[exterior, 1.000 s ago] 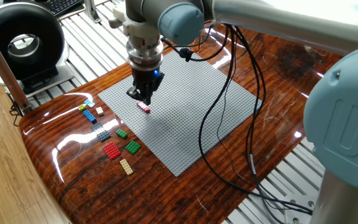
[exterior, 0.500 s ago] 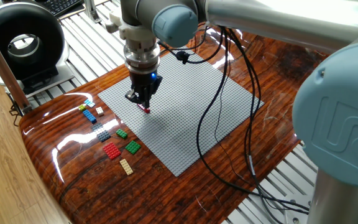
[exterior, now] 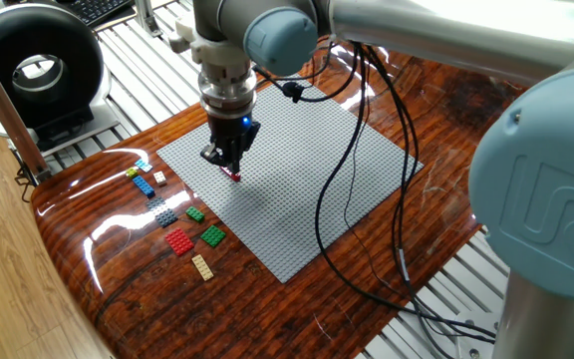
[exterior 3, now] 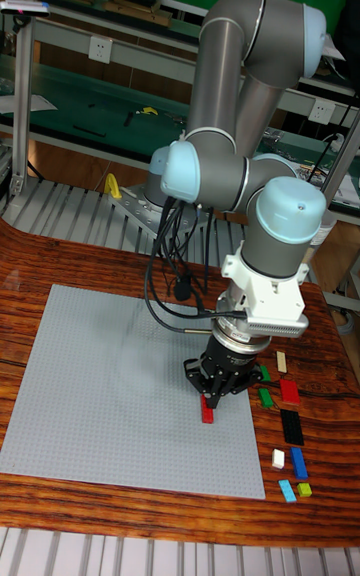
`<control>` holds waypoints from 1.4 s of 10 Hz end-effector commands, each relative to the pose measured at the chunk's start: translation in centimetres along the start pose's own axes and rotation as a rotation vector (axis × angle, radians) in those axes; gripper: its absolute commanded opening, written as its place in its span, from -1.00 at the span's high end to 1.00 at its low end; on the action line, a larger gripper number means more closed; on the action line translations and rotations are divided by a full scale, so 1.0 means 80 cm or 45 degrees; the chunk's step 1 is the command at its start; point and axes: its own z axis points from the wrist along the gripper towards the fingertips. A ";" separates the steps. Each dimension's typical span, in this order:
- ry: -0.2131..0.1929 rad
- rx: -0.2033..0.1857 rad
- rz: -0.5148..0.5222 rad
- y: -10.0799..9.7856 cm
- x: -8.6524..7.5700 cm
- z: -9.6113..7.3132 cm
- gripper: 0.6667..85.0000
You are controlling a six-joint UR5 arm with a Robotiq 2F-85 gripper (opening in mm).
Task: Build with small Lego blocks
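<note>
My gripper is low over the left part of the grey baseplate. Its fingertips are drawn close together on the end of a small red brick that lies on the plate. Whether they clamp it is hidden. The other small Lego blocks lie loose on the wood beside the plate: blue, grey, two green, red and tan.
A round black device stands at the back left, off the table. Black cables hang from the arm across the baseplate's right side. The wooden table's curved edge runs close to the loose blocks.
Since a second ago the gripper has shifted slightly left and dropped onto the red brick, covering part of it. The gripper has moved only slightly in the last half second.
</note>
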 end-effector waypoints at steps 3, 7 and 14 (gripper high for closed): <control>-0.005 -0.034 0.013 0.004 -0.001 0.000 0.98; -0.003 -0.050 0.015 0.013 0.000 -0.001 0.98; -0.001 -0.046 -0.005 0.002 0.000 -0.005 0.98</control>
